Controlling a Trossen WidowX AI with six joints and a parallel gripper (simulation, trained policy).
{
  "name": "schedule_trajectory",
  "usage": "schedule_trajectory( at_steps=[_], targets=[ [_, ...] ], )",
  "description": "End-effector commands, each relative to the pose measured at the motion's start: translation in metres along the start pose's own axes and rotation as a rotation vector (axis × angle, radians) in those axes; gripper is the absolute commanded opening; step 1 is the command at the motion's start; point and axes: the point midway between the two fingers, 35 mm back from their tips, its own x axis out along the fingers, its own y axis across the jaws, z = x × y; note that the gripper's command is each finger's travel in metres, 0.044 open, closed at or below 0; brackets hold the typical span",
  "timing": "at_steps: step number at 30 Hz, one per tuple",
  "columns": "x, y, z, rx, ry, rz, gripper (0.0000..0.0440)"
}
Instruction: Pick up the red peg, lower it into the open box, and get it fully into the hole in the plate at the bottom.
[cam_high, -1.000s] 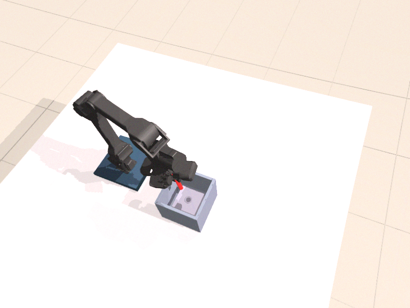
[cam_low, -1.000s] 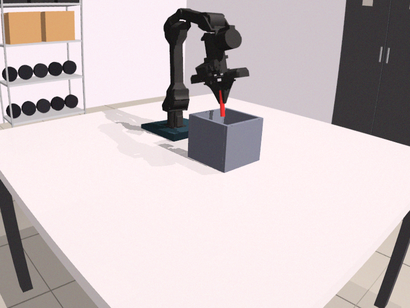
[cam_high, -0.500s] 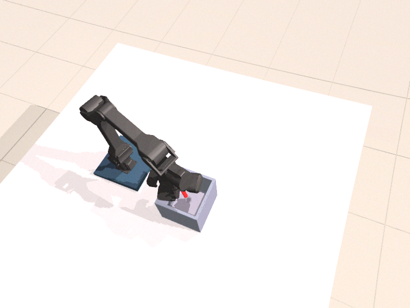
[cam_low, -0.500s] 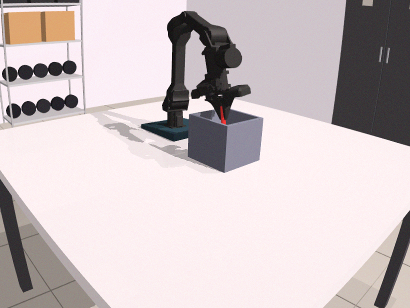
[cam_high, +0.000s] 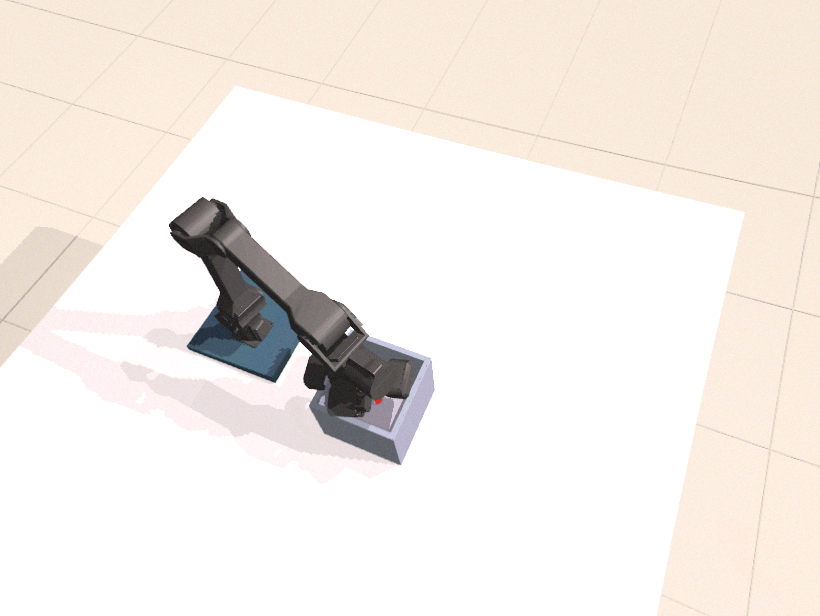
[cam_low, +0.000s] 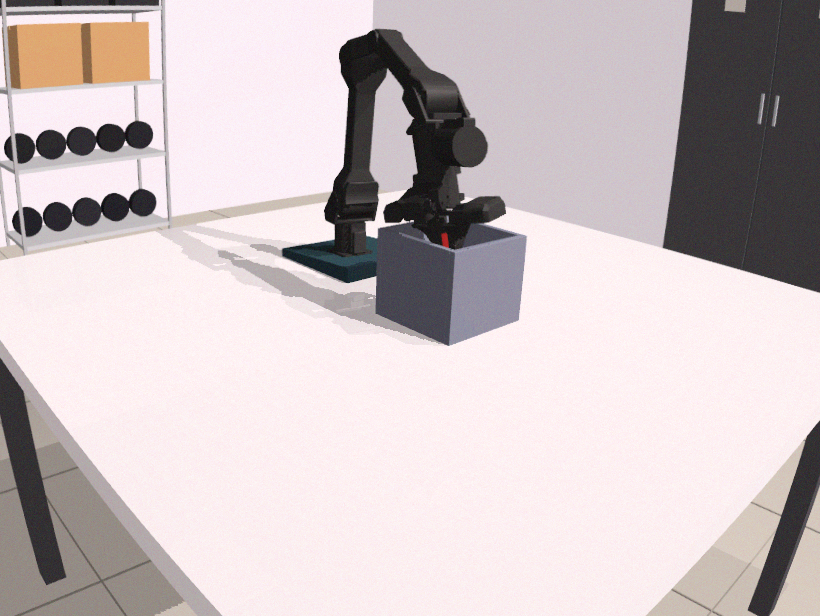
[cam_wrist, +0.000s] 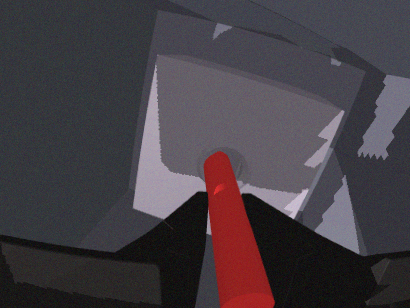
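Note:
My gripper is shut on the red peg. The fingers reach down inside the open grey-blue box, and the walls hide their tips in the exterior view. The peg leans a little between the fingers in the wrist view. Its far end overlaps the round hole's rim in the plate at the bottom of the box. I cannot tell whether that end is above the hole or a little inside it.
The box walls stand close around the fingers. The arm's dark blue base plate is beside the box, on the white table. A shelf and a dark cabinet stand in the background.

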Motion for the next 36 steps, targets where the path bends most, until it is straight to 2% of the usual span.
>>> schedule_trajectory(
  at_steps=[1,4,5,10,25,36],
  targets=[
    [0.013,-0.002,0.001,-0.022,0.006,-0.020,0.0048],
    [0.017,-0.002,0.001,-0.028,0.010,-0.032,0.0113],
    [0.018,-0.001,0.000,-0.030,0.016,-0.033,0.0119],
    [0.016,0.002,-0.004,-0.022,0.059,-0.035,0.0118],
    [-0.020,0.026,0.002,-0.002,0.148,0.068,0.0114],
    [-0.037,0.038,0.001,0.011,0.241,0.148,0.0188]
  ],
)
